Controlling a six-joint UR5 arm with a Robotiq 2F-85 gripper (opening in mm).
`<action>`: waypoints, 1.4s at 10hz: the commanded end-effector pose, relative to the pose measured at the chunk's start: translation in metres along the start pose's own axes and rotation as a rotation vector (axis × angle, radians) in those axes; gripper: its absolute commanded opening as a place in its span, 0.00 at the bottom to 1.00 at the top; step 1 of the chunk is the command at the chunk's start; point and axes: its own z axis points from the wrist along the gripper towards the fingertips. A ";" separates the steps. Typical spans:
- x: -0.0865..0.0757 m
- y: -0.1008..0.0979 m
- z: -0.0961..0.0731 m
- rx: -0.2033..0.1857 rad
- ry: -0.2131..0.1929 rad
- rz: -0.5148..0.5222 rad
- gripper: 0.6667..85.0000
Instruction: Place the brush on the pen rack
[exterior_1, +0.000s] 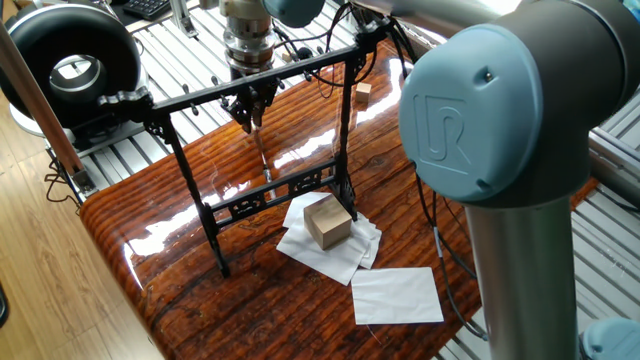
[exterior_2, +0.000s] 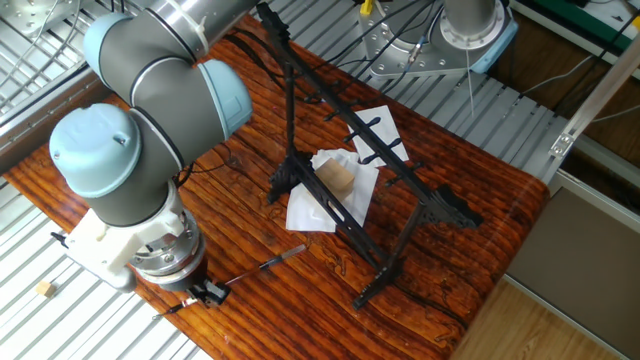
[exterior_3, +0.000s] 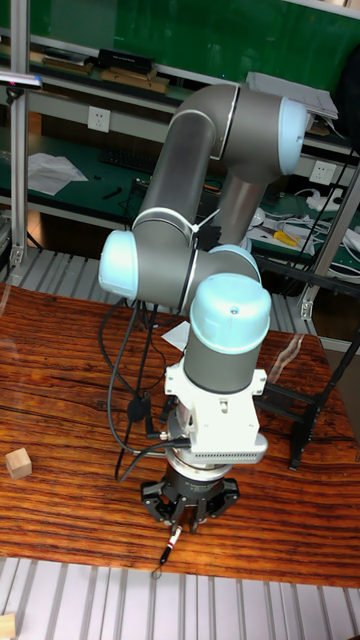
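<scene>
One gripper (exterior_1: 252, 108), at the left behind the pen rack (exterior_1: 250, 85), is closed on the upper end of the brush (exterior_1: 263, 155), which is held nearly flat just over the table. The carry step looks underway; next, the brush's top needs lining up with a peg to the right.

We count one brush (exterior_2: 268, 263), one pen rack (exterior_1: 250, 88), two white paper sheets (exterior_1: 397, 295), one crumpled white tissue (exterior_1: 318, 250), and three small wooden blocks (exterior_1: 327, 221): one near, two far.
</scene>
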 end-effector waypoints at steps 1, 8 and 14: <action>-0.005 0.000 -0.005 -0.012 -0.026 0.066 0.35; 0.004 0.009 -0.005 -0.048 -0.004 0.245 0.24; 0.009 0.012 -0.006 -0.061 0.015 0.244 0.26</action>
